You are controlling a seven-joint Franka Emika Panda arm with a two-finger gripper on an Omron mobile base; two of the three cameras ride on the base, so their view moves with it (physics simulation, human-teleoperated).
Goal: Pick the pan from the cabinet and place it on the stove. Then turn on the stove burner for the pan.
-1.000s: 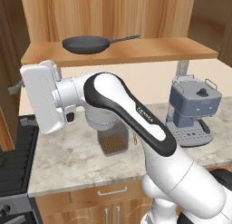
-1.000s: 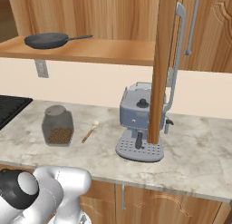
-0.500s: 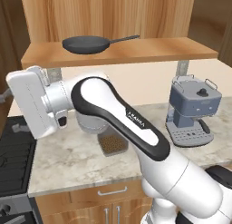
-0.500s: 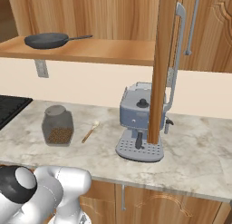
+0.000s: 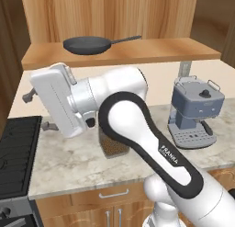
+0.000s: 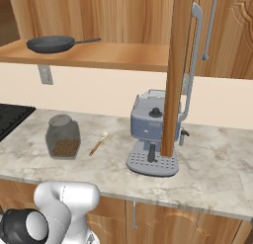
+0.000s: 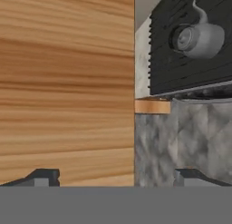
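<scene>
Left base view: pan [image 5: 88,45] sits flat on the open cabinet [image 5: 137,53] shelf, handle pointing right along the shelf, nothing touching it. So from what I see the pick hasn't happened. Cabinet door [image 6: 179,72] is swung out, edge-on in the right base view, so access is clear.

End effector [image 7: 115,175] is released, fingers spread wide at the bottom corners of the hand view with nothing between them. Hand is low and off to the left, well below the shelf, aimed roughly toward the stove [image 5: 16,152] side. Hand view has a broad wood face on one half, and marble bench [image 7: 181,137] plus black grates with the kettle [image 7: 199,37] on the other. I can't say for sure which wood surface that is; probably a cabinet side or door panel close up.

On the bench: jar [image 6: 63,137] of brown stuff, a small wooden utensil [image 6: 98,143] just beside it, coffee machine [image 6: 154,134] further right. None of them sit between the hand and the shelf.

My read on progress: only the door is done. Left: raise the arm to the shelf, grab the pan, carry it left onto a free grate clear of the kettle, release, then turn the matching knob. Knobs are barely in frame at the lower left of the left base view, too small to pick one.
</scene>
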